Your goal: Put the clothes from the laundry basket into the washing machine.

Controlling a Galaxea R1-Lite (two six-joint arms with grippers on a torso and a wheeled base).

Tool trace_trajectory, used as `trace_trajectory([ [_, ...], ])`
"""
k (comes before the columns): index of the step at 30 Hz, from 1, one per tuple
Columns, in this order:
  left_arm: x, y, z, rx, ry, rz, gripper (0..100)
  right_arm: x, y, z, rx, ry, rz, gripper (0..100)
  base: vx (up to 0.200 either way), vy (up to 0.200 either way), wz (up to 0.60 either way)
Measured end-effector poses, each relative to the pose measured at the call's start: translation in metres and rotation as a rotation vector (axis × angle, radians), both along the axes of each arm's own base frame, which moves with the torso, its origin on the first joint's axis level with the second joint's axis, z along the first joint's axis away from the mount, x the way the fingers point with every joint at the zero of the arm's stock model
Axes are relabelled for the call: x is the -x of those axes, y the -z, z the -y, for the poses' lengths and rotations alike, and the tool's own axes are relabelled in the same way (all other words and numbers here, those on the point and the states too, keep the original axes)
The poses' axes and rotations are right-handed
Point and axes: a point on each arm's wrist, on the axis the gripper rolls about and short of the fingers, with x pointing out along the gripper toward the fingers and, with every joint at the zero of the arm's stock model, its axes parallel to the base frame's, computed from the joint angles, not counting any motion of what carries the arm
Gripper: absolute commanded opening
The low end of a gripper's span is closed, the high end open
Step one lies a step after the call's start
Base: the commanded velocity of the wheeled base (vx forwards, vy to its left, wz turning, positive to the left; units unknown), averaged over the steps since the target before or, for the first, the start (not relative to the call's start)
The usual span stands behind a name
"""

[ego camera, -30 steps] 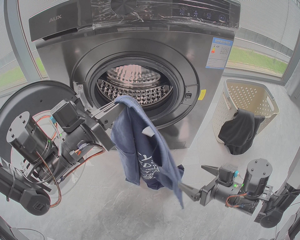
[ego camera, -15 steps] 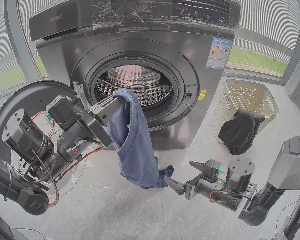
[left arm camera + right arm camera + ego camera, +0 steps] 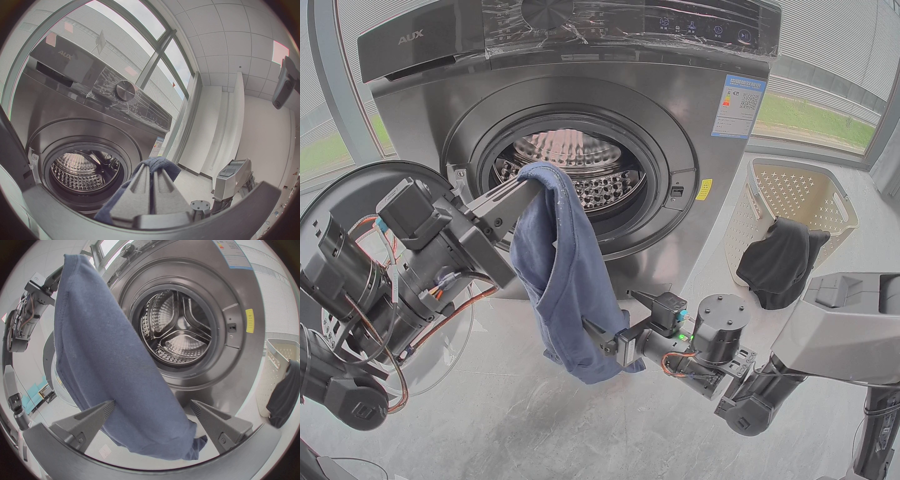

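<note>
My left gripper [image 3: 532, 182] is shut on the top of a dark blue shirt [image 3: 569, 275] and holds it just in front of the open drum [image 3: 569, 164] of the washing machine [image 3: 675, 112]. The left wrist view has the closed fingers [image 3: 142, 190] with blue cloth [image 3: 161, 163] bunched at their tips. The shirt hangs down clear of the floor. My right gripper [image 3: 615, 314] is open at its lower part. In the right wrist view the shirt [image 3: 103, 358] hangs between the two spread fingers [image 3: 93, 415].
The round machine door [image 3: 362, 194] stands open at the left, behind my left arm. A beige laundry basket [image 3: 800, 187] stands right of the machine with a black garment [image 3: 781, 262] draped over its front rim. Grey floor lies in front.
My right arm has swung left, bringing its open gripper around the shirt's lower part. The left gripper has lifted the shirt slightly, and its loose tail no longer trails to the right.
</note>
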Motion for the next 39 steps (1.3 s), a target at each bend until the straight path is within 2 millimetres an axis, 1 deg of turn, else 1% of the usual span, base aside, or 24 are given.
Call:
trace_trajectory([
  [5,0.002,-0.004,-0.001,0.008,0.001,0.012,0,-0.010,0.006,-0.018,-0.013,-0.038,0.025,100,0.000,0.000,0.00],
  [10,0.003,-0.006,-0.002,0.012,0.003,0.019,0,-0.011,0.016,-0.031,-0.016,-0.096,0.034,100,0.000,0.000,0.00],
  [15,0.004,-0.007,-0.003,0.014,0.004,0.023,0,-0.011,0.024,-0.041,-0.019,-0.114,0.037,100,0.000,0.000,0.00],
  [17,0.004,-0.008,-0.003,0.015,0.004,0.024,0,-0.013,0.026,-0.043,-0.018,-0.114,0.037,100,0.000,0.000,0.00],
  [21,0.005,-0.008,-0.003,0.016,0.005,0.026,0,-0.023,0.027,-0.047,-0.027,-0.097,0.057,100,0.000,0.000,0.00],
  [29,0.006,-0.009,-0.003,0.016,0.007,0.029,0,-0.055,0.035,-0.043,-0.033,-0.032,0.081,100,0.000,0.000,0.00],
  [34,0.006,-0.010,-0.003,0.020,0.008,0.032,0,-0.068,0.040,-0.045,-0.044,-0.017,0.094,100,0.000,0.000,0.00],
  [39,0.007,-0.011,-0.004,0.022,0.008,0.035,0,-0.074,0.043,-0.047,-0.058,-0.007,0.104,100,0.000,0.000,0.00],
])
